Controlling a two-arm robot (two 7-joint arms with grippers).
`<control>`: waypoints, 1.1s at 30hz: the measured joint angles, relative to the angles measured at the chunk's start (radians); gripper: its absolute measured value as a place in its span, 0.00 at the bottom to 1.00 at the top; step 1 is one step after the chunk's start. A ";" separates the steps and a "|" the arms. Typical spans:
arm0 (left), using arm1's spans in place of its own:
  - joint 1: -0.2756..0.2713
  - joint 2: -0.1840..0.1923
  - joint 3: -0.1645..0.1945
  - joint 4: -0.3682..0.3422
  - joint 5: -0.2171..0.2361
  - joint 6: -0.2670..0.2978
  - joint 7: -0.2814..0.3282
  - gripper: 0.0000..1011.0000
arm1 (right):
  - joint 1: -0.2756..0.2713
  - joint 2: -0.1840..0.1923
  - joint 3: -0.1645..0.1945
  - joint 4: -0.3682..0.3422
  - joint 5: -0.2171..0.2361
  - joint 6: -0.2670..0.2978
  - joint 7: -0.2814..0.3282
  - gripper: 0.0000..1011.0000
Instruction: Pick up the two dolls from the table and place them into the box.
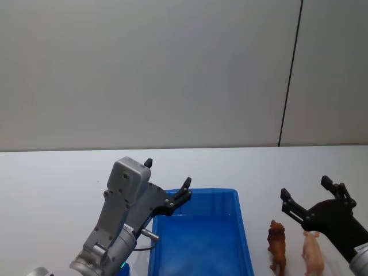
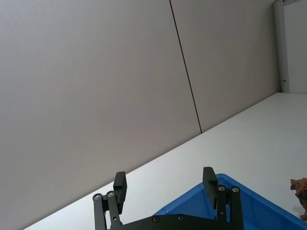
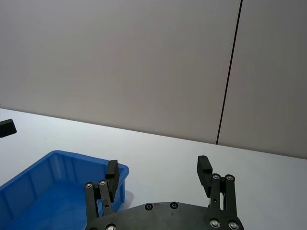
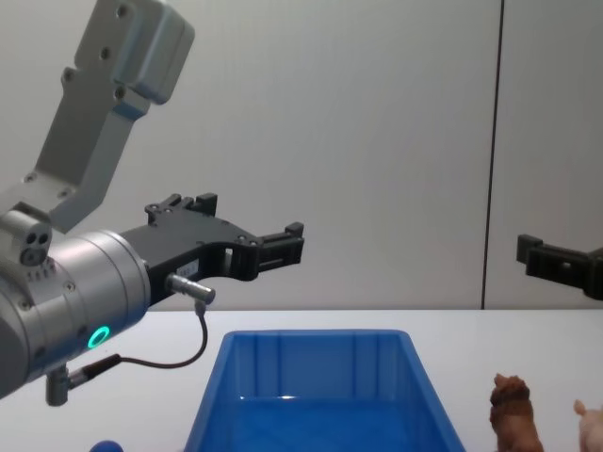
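Closest in, the brown lion doll [image 1: 277, 246] and pink doll [image 1: 313, 254] stand on the table [image 1: 57, 172] beside the blue bin [image 1: 207, 190]. My right gripper [image 1: 305, 187] hangs wide above them, I judge for a grab. The left gripper [image 1: 167, 173], wide too, idles over the bin's far corner.

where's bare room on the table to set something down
Free: the wide strip of table between the box's far rim and the wall, and the stretch left of the left gripper. Crowded: right of the box, where the brown doll and pink doll stand close together near the open right gripper.
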 joint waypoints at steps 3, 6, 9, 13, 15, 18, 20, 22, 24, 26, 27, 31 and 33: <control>0.000 0.000 0.000 0.000 0.000 0.000 0.000 0.99 | 0.000 0.000 0.000 0.000 0.000 0.000 0.000 0.99; 0.000 0.000 0.000 0.000 0.000 0.000 0.000 0.99 | 0.000 0.000 0.000 0.000 0.000 0.000 0.000 0.99; 0.000 0.000 0.000 0.000 0.000 0.000 0.000 0.99 | 0.000 0.000 0.000 0.000 0.000 0.000 0.000 0.99; 0.000 0.000 0.000 0.000 0.000 0.000 0.000 0.99 | 0.000 0.000 0.000 0.000 0.000 0.000 0.000 0.99; 0.000 0.000 0.000 0.000 0.000 0.000 0.000 0.99 | 0.000 0.000 0.000 0.000 0.000 0.000 0.000 0.99; 0.000 0.000 0.000 0.000 0.000 0.000 0.000 0.99 | 0.000 0.000 0.000 0.000 0.000 0.000 0.000 0.99; 0.000 0.000 0.000 0.000 0.000 0.000 0.000 0.99 | 0.000 0.000 0.000 0.000 0.000 0.000 0.000 0.99; 0.000 0.000 0.000 0.000 0.000 0.000 0.000 0.99 | 0.000 0.000 0.000 0.000 0.000 0.000 0.000 0.99; 0.000 0.000 0.000 0.000 0.000 0.000 0.000 0.99 | 0.000 0.000 0.000 0.000 0.000 0.000 0.000 0.99; 0.000 0.000 0.000 0.000 0.000 0.000 0.000 0.99 | 0.000 0.000 0.000 0.000 0.000 0.000 0.000 0.99; 0.000 0.000 0.000 0.000 0.000 0.000 0.000 0.99 | 0.000 0.000 0.000 0.000 0.000 0.000 0.000 0.99; 0.000 0.000 0.000 0.000 0.000 0.000 0.000 0.99 | 0.000 0.000 0.000 0.000 0.000 0.000 0.000 0.99; 0.000 0.000 0.000 0.000 0.000 0.000 0.000 0.99 | 0.000 0.000 0.000 0.000 0.000 0.000 0.000 0.99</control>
